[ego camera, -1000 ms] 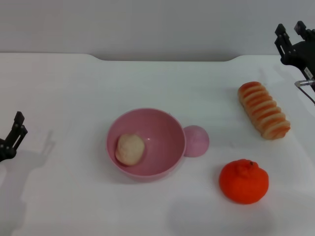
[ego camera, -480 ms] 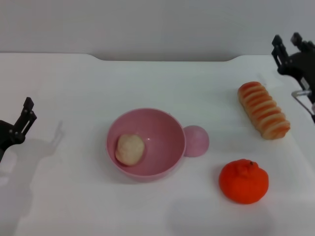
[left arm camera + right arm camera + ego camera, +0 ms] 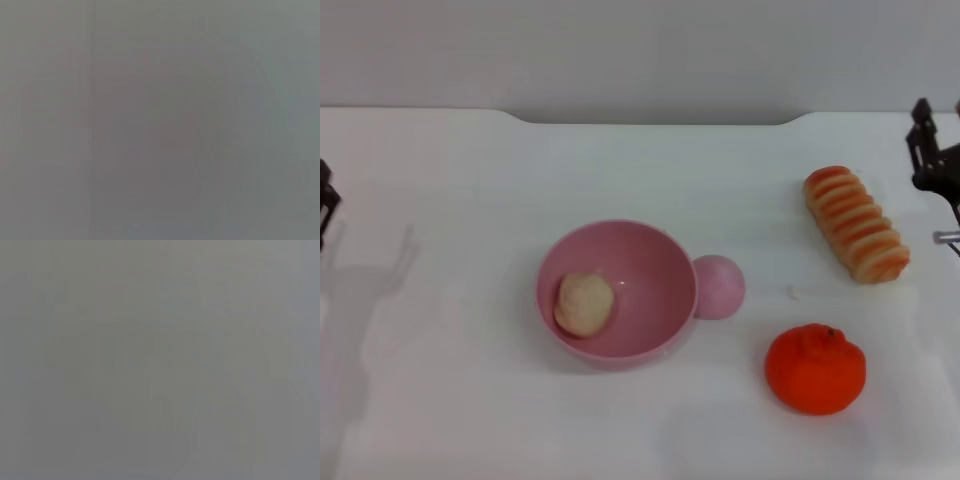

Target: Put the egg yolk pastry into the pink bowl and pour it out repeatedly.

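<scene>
The pink bowl (image 3: 655, 268) stands upright on the white table, a little left of centre in the head view. The egg yolk pastry (image 3: 585, 303), a pale beige bun, lies inside it against the left wall. Only a small dark part of my left gripper (image 3: 325, 203) shows at the far left edge, well away from the bowl. My right gripper (image 3: 931, 158) is partly cut off at the far right edge, beyond the bread roll. Neither holds anything that I can see. Both wrist views show only flat grey.
A pink-mauve ball (image 3: 721, 286) touches the bowl's right side. A ridged orange-striped bread roll (image 3: 856, 236) lies at the right, and an orange mandarin (image 3: 816, 367) sits in front of it. The table's (image 3: 470, 400) back edge runs along the grey wall.
My left gripper has drawn back and out toward the left edge. My right gripper has slid rightward and lower, now partly out of frame. Bowl and pastry have not moved.
</scene>
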`<control>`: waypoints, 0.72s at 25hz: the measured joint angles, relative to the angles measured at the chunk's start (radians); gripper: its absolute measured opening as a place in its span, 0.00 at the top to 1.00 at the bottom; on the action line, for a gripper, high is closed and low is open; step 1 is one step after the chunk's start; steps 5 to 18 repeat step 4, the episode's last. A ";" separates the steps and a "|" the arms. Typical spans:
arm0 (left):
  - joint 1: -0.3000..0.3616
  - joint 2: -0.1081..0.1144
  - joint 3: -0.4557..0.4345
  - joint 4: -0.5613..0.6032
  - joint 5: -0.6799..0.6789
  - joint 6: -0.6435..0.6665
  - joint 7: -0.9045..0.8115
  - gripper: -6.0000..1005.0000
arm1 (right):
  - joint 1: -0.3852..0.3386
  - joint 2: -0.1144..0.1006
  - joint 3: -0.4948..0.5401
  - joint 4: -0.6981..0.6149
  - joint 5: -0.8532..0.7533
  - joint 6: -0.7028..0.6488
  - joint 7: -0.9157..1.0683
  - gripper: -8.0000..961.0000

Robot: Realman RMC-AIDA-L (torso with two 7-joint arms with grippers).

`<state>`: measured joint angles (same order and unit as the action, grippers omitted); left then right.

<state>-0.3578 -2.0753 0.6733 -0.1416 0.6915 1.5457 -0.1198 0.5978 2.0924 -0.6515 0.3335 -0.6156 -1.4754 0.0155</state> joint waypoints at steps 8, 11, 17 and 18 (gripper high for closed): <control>-0.010 0.003 -0.018 0.025 -0.004 -0.001 0.000 0.19 | -0.030 0.000 0.111 0.017 -0.100 -0.019 0.002 0.50; -0.010 0.003 -0.018 0.025 -0.004 -0.001 0.000 0.19 | -0.030 0.000 0.111 0.017 -0.100 -0.019 0.002 0.50; -0.010 0.003 -0.018 0.025 -0.004 -0.001 0.000 0.19 | -0.030 0.000 0.111 0.017 -0.100 -0.019 0.002 0.50; -0.010 0.003 -0.018 0.025 -0.004 -0.001 0.000 0.19 | -0.030 0.000 0.111 0.017 -0.100 -0.019 0.002 0.50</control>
